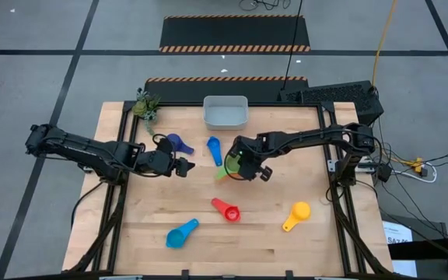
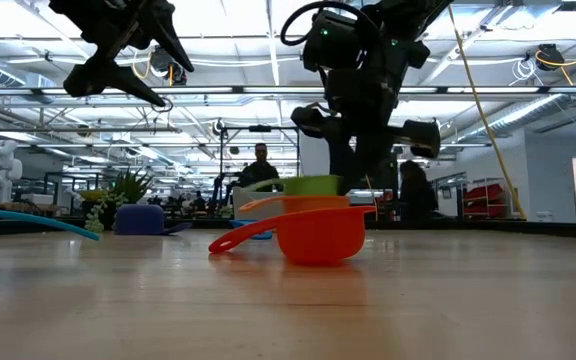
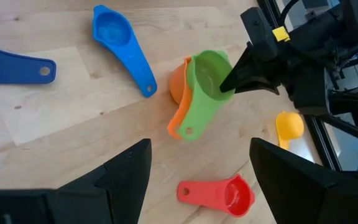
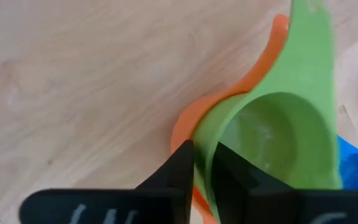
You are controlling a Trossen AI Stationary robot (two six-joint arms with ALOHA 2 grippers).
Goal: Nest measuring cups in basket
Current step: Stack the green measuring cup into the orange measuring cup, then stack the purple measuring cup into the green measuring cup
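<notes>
A green measuring cup (image 3: 205, 81) sits nested in an orange one (image 3: 178, 84) on the table's middle. My right gripper (image 4: 202, 155) is shut on the green cup's wall. Over the table's left half, my left gripper (image 1: 182, 166) hangs open and holds nothing. Loose on the wood lie a navy cup (image 1: 179, 142), a blue cup (image 1: 214, 148), a red cup (image 1: 226, 208), a yellow cup (image 1: 295, 215) and a light blue cup (image 1: 182, 233). The pale basket (image 1: 225, 113) stands at the far edge and looks empty. My right gripper pinches the green cup's wall at the rim (image 4: 204, 134), on the side away from the handle. One finger (image 4: 229, 171) is inside the bowl and the other (image 4: 180, 165) outside, by the orange rim. The fingers slant steeply down from the table's right. The green cup rests upright in the orange cup.
A small green plant (image 1: 147, 106) stands at the far left corner. Bare wood lies between the nested pair and the basket. In the low view the red cup (image 2: 318, 235) stands in front of the nested pair.
</notes>
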